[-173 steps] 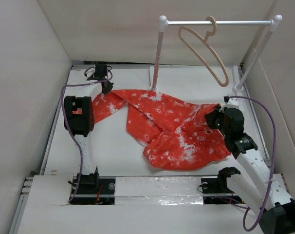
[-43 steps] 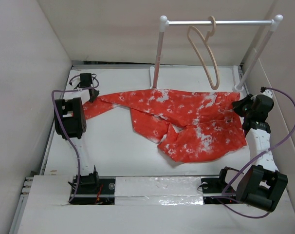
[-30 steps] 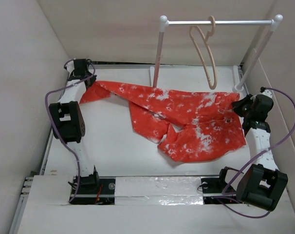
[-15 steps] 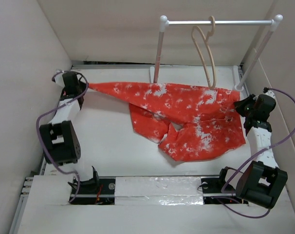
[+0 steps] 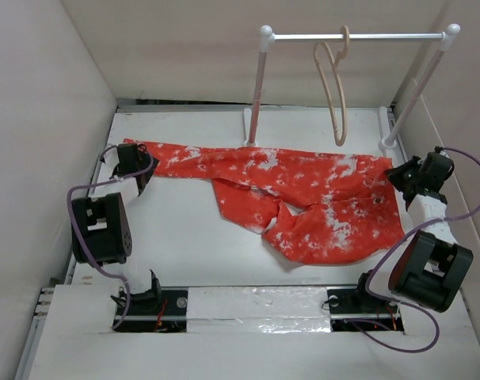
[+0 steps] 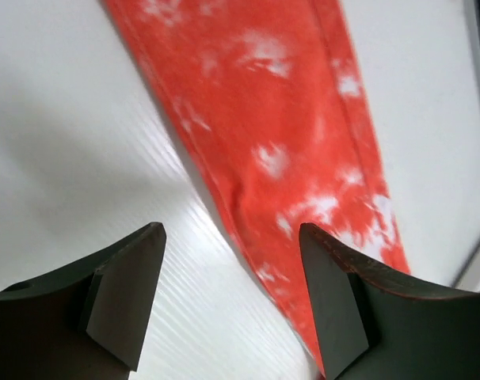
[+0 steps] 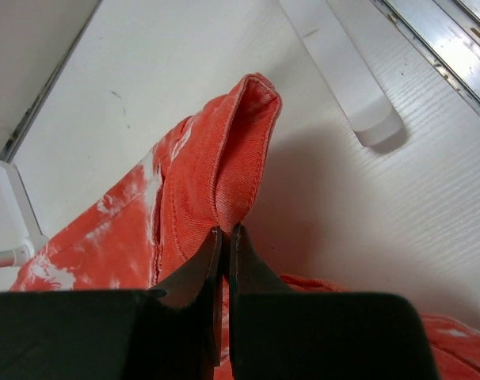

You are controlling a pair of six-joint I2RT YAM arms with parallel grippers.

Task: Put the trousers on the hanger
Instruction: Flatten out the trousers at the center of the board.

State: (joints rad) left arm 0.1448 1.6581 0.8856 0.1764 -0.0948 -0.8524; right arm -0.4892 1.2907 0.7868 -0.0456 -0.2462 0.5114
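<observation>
So far, the trousers [image 5: 303, 198] are found flat on the table [image 5: 177, 253], in front of the rack [image 5: 355, 36]. One leg is stretched out long past the rack's left post, the waist end is laid in front of its right post, and the second leg is bunched on the side away from the rack. The hanger [image 5: 333, 95] is hung by its hook from the rack's bar, bare and turned nearly edge-on; no cloth is touching it.

The left gripper [image 6: 228, 293] is held low over the far end of the long leg, well to the left of the rack. Its jaws are spread wide and nothing is pinched between them, the fabric simply lying on the table beneath. The right gripper [image 7: 224, 237] is placed just in front of the rack's right foot, its fingers pressed together on a raised fold of the waist hem.

Only the straightening of the garment can be judged as done. The lifting of the trousers and their draping over the hanger are left, so the task is judged to be at an early stage.
</observation>
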